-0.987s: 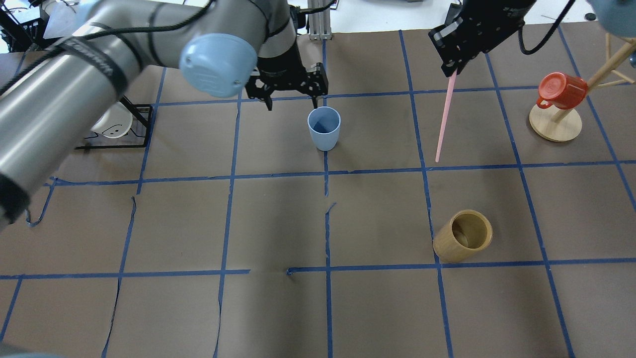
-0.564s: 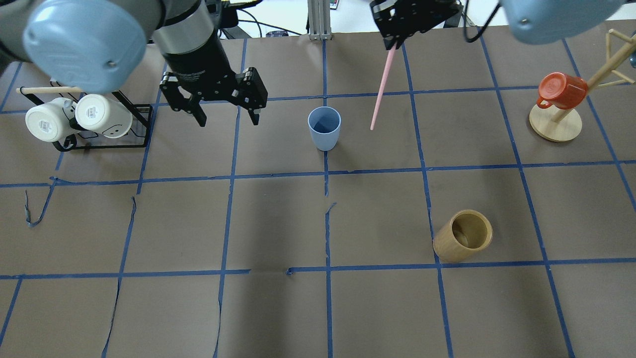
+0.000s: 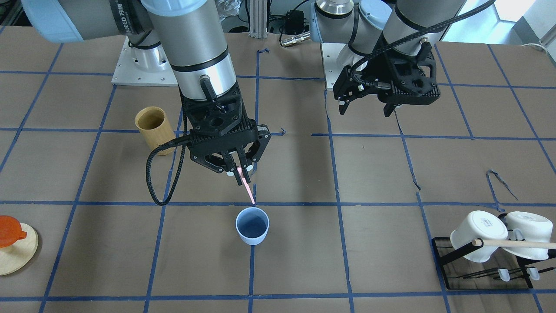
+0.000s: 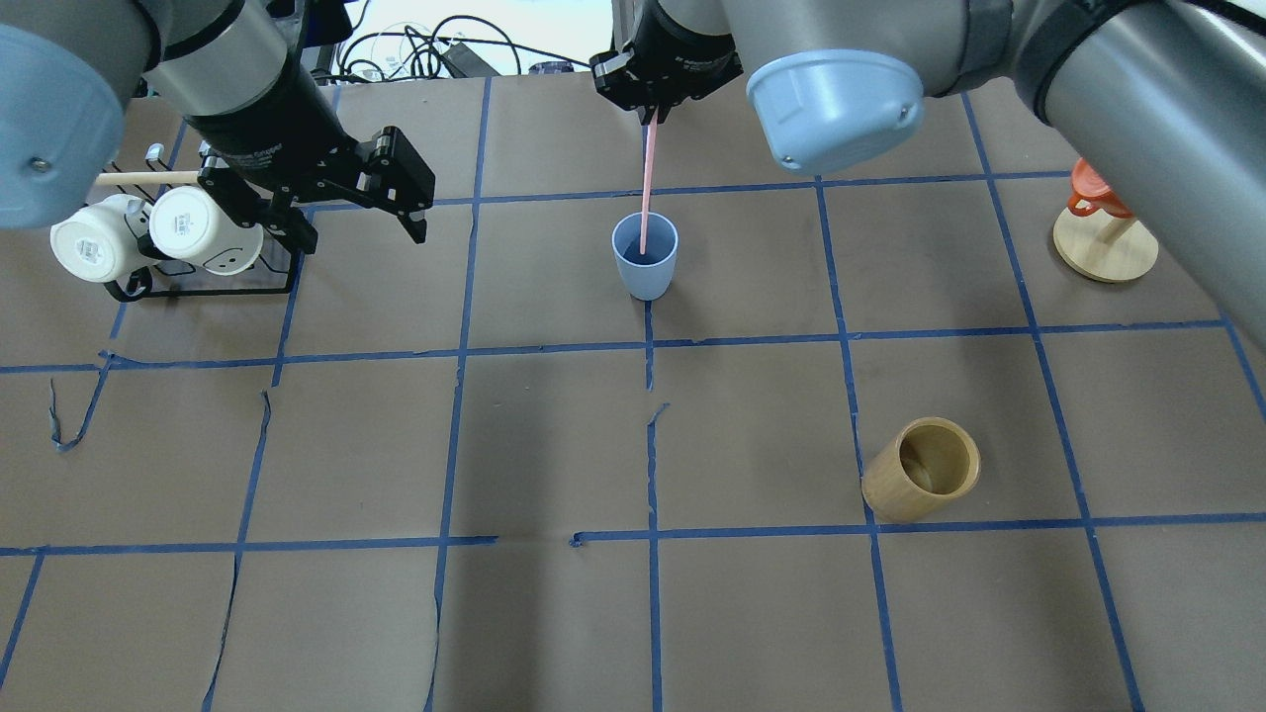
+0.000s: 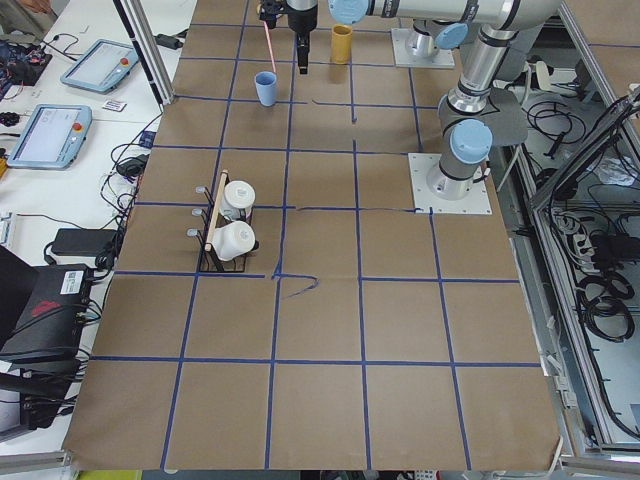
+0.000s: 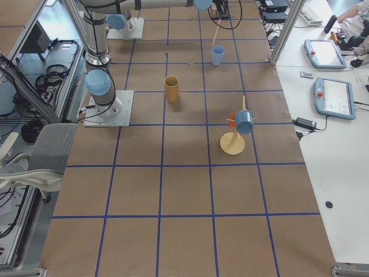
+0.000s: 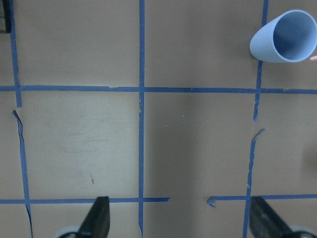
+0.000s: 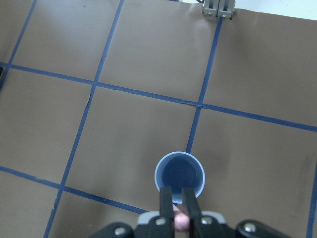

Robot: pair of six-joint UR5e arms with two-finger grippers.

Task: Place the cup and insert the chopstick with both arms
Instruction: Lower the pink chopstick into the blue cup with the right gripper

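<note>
The pale blue cup (image 4: 645,255) stands upright on the table (image 4: 554,445), also in the front view (image 3: 252,226). My right gripper (image 4: 654,114) is shut on a pink chopstick (image 4: 647,183) and holds it nearly upright over the cup. The stick's lower tip is at the cup's mouth; I cannot tell whether it is inside. The right wrist view shows the cup (image 8: 179,174) just beyond the closed fingers (image 8: 166,198). My left gripper (image 4: 363,235) is open and empty, left of the cup, and the cup (image 7: 283,37) lies in a corner of its wrist view.
A tan bamboo cylinder (image 4: 922,482) stands at the near right. A black rack (image 4: 198,287) with two white mugs (image 4: 203,229) and a wooden rod (image 4: 138,179) sits just left of my left gripper. A red mug (image 4: 1096,188) hangs on a wooden stand (image 4: 1105,245) at the far right.
My right gripper has carried the chopstick leftward to above the cup. My left gripper, still open, has moved left away from the cup toward the mug rack.
</note>
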